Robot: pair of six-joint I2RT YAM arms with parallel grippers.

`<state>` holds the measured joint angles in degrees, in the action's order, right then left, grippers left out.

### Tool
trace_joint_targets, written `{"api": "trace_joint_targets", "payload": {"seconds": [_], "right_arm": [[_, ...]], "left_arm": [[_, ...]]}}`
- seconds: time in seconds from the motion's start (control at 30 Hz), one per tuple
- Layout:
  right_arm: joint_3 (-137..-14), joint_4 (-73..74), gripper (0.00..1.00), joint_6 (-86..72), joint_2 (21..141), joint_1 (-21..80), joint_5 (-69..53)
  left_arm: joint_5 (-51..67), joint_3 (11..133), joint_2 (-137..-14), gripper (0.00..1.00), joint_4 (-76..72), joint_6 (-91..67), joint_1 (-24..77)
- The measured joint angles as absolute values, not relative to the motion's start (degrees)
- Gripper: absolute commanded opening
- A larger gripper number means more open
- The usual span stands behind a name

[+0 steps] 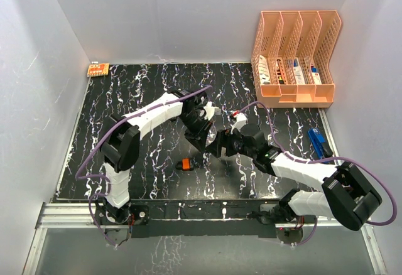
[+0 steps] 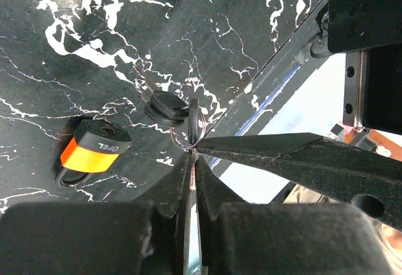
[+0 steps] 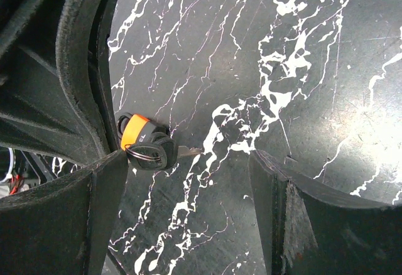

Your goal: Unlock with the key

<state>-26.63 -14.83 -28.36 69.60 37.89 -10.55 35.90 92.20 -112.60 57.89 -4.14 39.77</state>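
Left wrist view gives the step as I judge it: getting a proper hold on a key before it goes near the lock. The left gripper (image 2: 192, 157) has its jaws pressed together on the thin key ring (image 2: 195, 124), and the black-headed keys (image 2: 164, 107) are strung on that ring. A ring grip cannot aim a blade, so the right gripper (image 3: 187, 174) should close across one black head, flat sides against the pads, leaving the blade (image 3: 188, 151) sticking out; the ring ought to be released only once that pinch is firm; the spare key may foul the keyway, so it is best kept to the far side.

The right jaws stand spread wide, holding and touching nothing; the keys show beyond and between its fingertips. The orange padlock (image 2: 94, 152) lies on the black marbled table (image 1: 144, 86), just beside the keys; whether the keys rest on the table or hang clear of it I cannot tell.
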Motion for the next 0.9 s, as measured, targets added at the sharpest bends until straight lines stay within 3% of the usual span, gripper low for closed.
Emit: {"api": "trace_joint_targets", "payload": {"seconds": [0.6, 0.9], "right_arm": [[-28.8, -12.3, 0.75, -30.5, 67.6, 35.1, -0.3], [-28.5, -10.3, 0.72, -30.1, 60.6, 35.0, -0.3]], "left_arm": [[37.8, 86.8, -109.6, 0.00, 57.2, -6.2, 41.5], [34.9, 87.0, -106.6, 0.00, 55.8, -7.2, 41.5]]}}
